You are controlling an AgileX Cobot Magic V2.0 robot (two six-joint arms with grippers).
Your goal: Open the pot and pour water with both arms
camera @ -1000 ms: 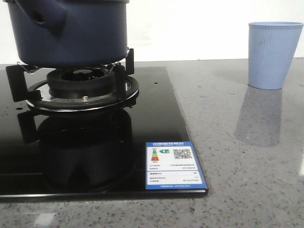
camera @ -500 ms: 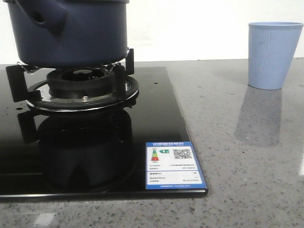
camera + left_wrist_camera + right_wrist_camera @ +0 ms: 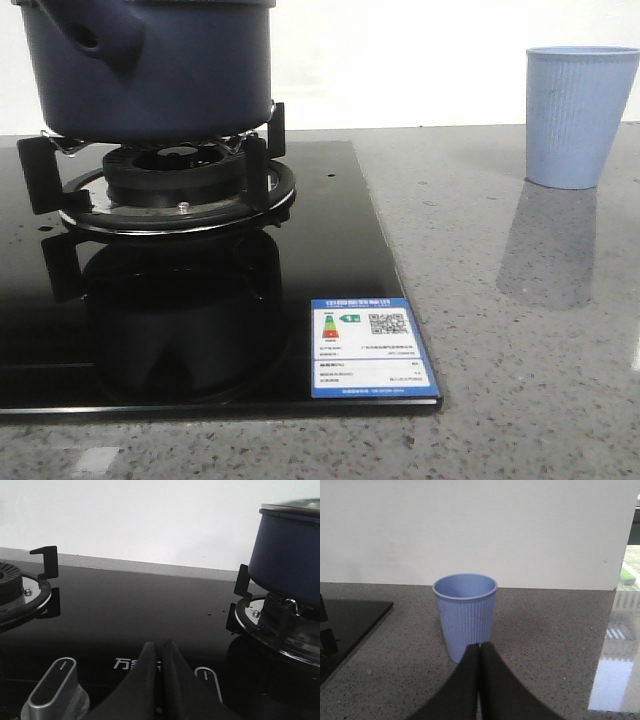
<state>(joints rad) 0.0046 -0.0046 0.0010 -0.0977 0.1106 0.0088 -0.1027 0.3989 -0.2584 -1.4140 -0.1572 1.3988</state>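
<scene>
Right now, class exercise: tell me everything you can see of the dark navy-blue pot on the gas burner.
The dark navy-blue matte round pot stands upright on the black metal burner grate of the glossy black glass hob, at the left of the front view. A stubby hollow handle stub sticks out of its side. The left wrist view shows a shiny metal-rimmed lid on top. Only the grate touches it; no hand does.

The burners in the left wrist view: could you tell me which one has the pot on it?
The burner beside the white-marked knob carries the dark blue pot; the other burner near the silver knob is bare.
</scene>
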